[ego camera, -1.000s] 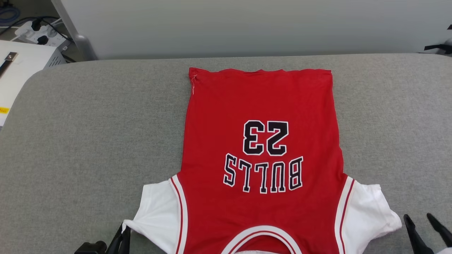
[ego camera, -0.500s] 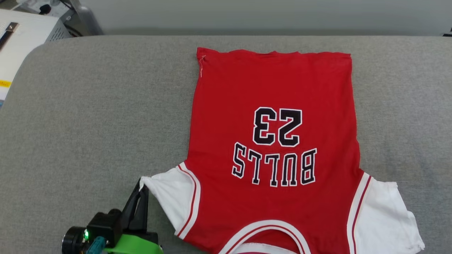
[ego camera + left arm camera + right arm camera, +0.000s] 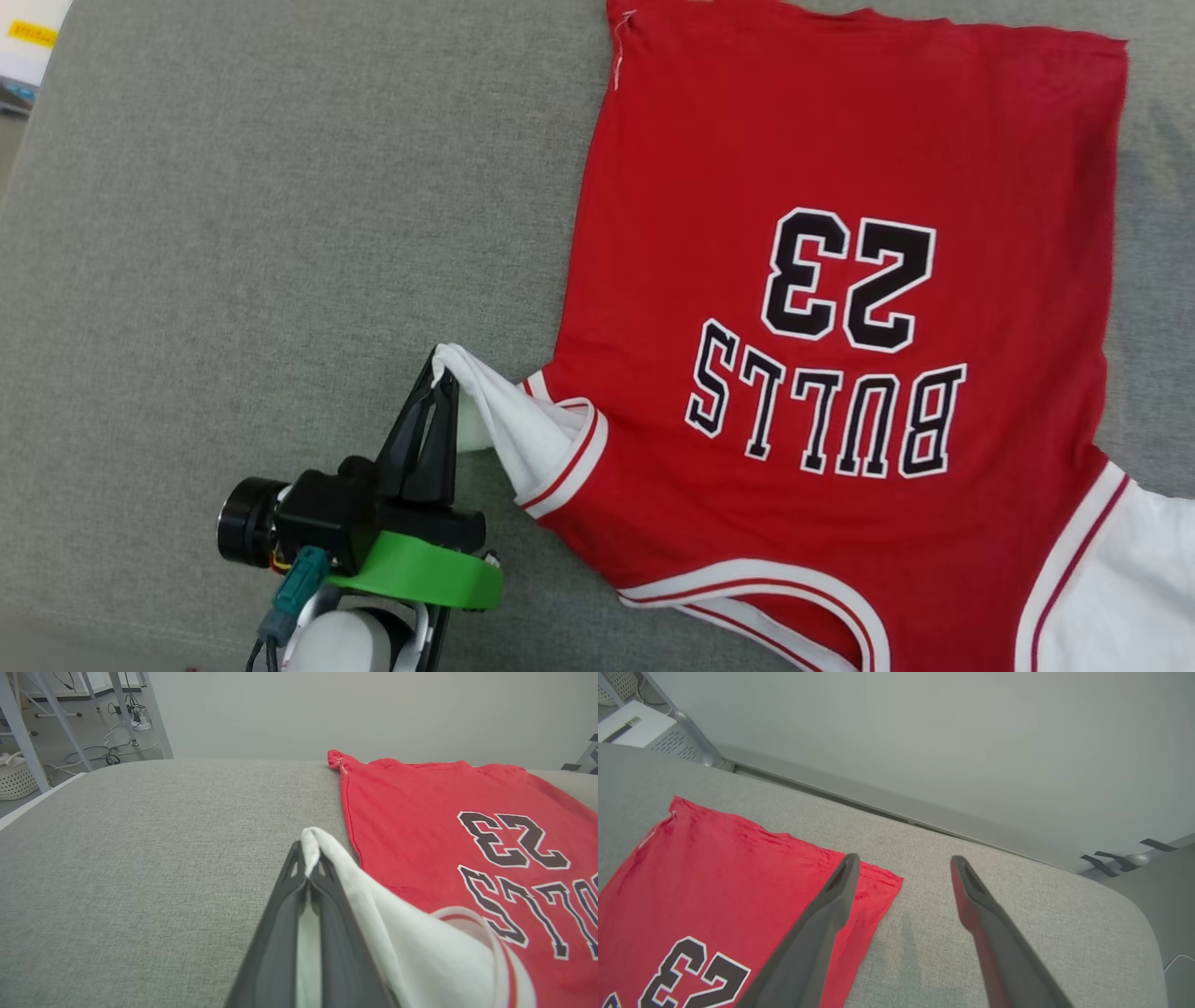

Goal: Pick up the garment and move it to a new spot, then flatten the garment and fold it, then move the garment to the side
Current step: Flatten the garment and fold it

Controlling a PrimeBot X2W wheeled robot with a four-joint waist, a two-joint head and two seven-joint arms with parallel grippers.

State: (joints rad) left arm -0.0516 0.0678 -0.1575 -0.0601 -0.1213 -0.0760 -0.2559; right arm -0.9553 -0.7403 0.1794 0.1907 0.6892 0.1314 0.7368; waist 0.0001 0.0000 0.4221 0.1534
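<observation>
Bulls T-shirt lies lengthwise toward the counter far edge, just right of the left hand, which is clamped on its sleeve; right hand is spread apart and empty.

The left pincer rises from the bottom edge, its two dark fingers pressed together on the tip of the garment's white sleeve. The sleeve is drawn up in a ridge (its striped cuff curls at lower right). The red body lies flat on the grey desk. Beyond, at far left, stands a white basket.
</observation>
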